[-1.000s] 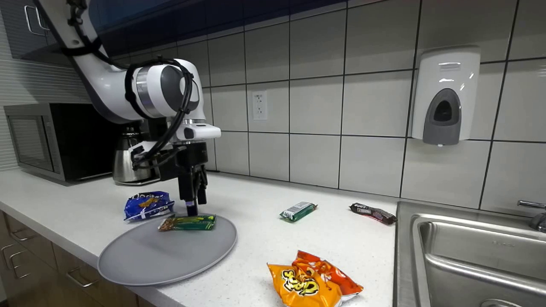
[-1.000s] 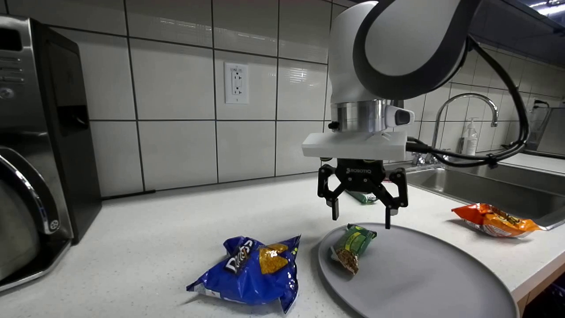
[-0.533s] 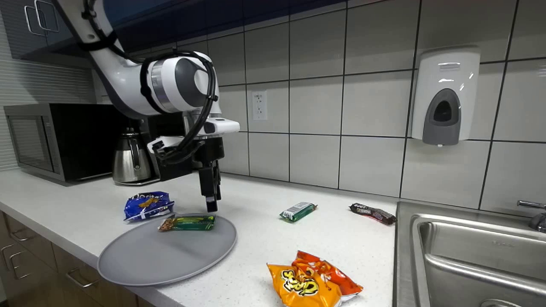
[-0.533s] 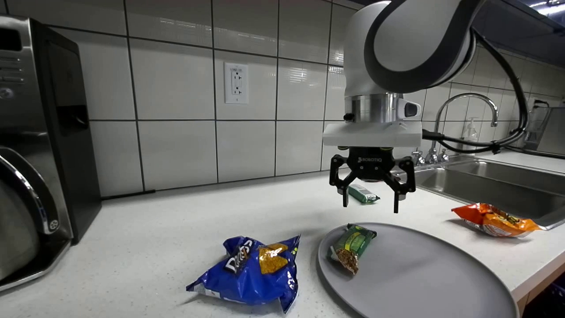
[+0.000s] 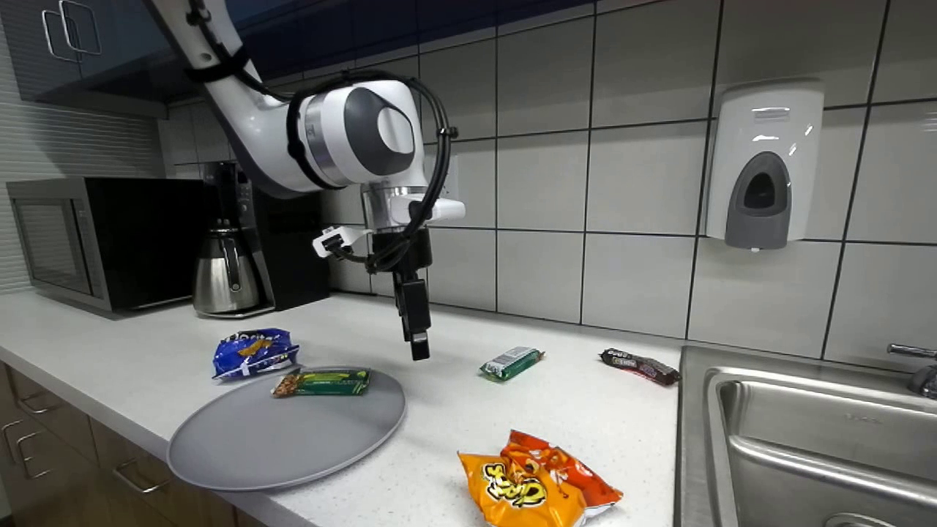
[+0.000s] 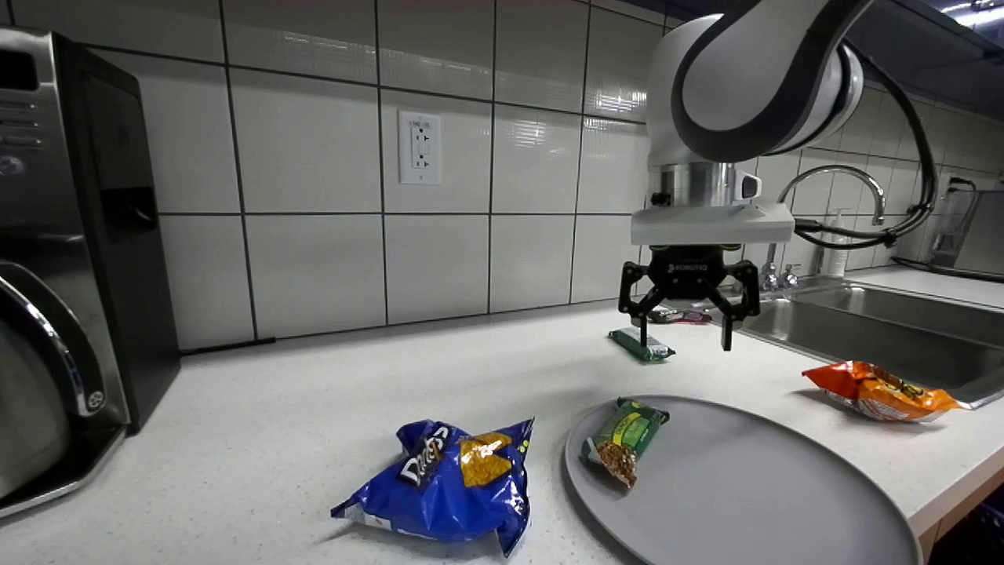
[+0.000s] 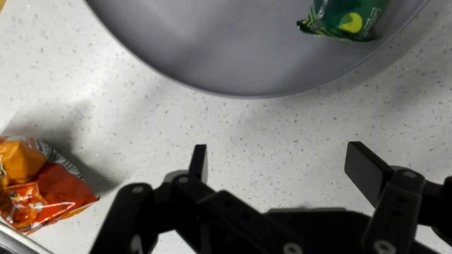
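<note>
1. The jaws hang above the counter [image 7: 268, 148], spread wide; only its speckled top shows in the gap between them;
2. next comes the plate [image 5: 278, 446], grey and round, reaching the counter's near left edge in an exterior view; the jaws are just past its far right rim there, apart from it; in the wrist view it lies beyond their tips;
3. a green bar [image 6: 627, 433] lies on the plate, toward the left rim in an exterior view; it is apart from the jaws;
4. a second green bar [image 5: 512, 363] lies flat on the counter, to the right of the jaws in an exterior view; it is apart from both them and the plate;
5. a dark bar [image 5: 641, 367] lies farther right, just beside the left rim of the sink [image 5: 695, 432];
6. an orange bag [image 5: 538, 483] rests near, right of the plate, in an exterior view; a blue bag [image 5: 256, 353] rests far left, just beside the plate's rim;
7. the arm [image 5: 366, 132] comes down from the upper left, with black cables [image 5: 443, 146]; behind it stand the microwave [image 5: 139, 241] and the coffee maker [image 5: 293, 263], the silver jug [image 5: 223, 282] at its front; a dispenser [image 5: 768, 139] hangs on the tiled wall [image 5: 542, 183], far right.
</note>
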Robot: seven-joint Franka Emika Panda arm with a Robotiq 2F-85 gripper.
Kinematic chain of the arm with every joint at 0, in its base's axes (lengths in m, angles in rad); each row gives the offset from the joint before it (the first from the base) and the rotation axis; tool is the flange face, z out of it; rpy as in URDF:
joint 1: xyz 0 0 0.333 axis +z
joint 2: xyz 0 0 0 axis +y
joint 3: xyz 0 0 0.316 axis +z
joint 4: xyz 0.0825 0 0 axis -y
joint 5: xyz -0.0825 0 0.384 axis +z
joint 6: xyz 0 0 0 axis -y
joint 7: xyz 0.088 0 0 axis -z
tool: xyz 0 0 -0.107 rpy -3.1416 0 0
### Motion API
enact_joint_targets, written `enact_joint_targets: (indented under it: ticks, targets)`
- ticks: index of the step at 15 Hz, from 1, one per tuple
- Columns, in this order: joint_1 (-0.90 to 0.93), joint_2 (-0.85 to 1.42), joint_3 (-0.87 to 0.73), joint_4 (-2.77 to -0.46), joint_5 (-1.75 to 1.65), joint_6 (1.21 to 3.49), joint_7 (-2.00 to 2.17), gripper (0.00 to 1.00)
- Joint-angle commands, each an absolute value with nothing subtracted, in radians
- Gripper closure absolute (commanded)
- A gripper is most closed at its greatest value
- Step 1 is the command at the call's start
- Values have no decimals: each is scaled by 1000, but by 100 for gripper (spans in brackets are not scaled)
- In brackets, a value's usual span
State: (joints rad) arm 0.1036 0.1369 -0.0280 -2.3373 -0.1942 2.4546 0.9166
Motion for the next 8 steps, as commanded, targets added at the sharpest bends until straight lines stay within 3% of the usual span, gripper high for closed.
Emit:
enact_joint_targets:
  ticks: [1, 8]
  targets:
    - [68, 167, -42, -2287, -210, 2446, 794, 0]
    - [62, 289, -69, -2162, -199, 2455, 627, 0]
